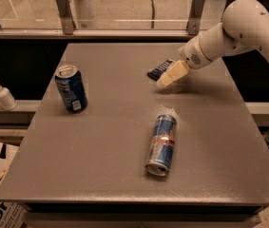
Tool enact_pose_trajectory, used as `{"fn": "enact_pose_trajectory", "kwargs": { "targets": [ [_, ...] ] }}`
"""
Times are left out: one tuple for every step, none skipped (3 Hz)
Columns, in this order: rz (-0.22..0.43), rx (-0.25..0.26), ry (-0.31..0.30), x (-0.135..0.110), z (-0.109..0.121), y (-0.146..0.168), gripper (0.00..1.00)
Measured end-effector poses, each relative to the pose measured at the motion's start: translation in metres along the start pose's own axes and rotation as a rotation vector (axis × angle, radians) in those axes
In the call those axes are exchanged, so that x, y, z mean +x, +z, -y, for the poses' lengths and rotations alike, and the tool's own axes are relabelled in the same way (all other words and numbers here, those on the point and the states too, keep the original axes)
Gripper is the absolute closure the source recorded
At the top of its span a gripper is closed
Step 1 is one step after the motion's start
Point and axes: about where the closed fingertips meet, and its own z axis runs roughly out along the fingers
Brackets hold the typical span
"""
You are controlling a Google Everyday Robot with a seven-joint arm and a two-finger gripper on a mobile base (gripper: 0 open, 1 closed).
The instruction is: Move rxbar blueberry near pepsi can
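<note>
The rxbar blueberry (159,70), a small dark navy bar, is at the table's far right, beside the open tan fingers of my gripper (170,74). It lies flat on the table. The white arm reaches in from the upper right. The pepsi can (71,88), dark blue with a silver top, stands upright on the left side of the table, far from the bar.
A slim blue-and-silver can (161,144) lies on its side in the middle front of the grey table (100,165). A white pump bottle (2,95) stands on a ledge to the left. A glass barrier with posts runs behind the table.
</note>
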Motion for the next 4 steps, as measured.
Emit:
{"fn": "enact_pose_trajectory", "kwargs": {
  "targets": [
    [0.005,0.019,-0.009,0.0009,0.0035,0.0034,0.18],
    [0.009,0.028,-0.007,0.0016,0.005,0.0041,0.41],
    [0.012,0.031,-0.002,0.0036,0.0039,0.0049,0.64],
    [0.017,0.038,-0.001,0.004,0.0044,0.0017,0.88]
  ]
}}
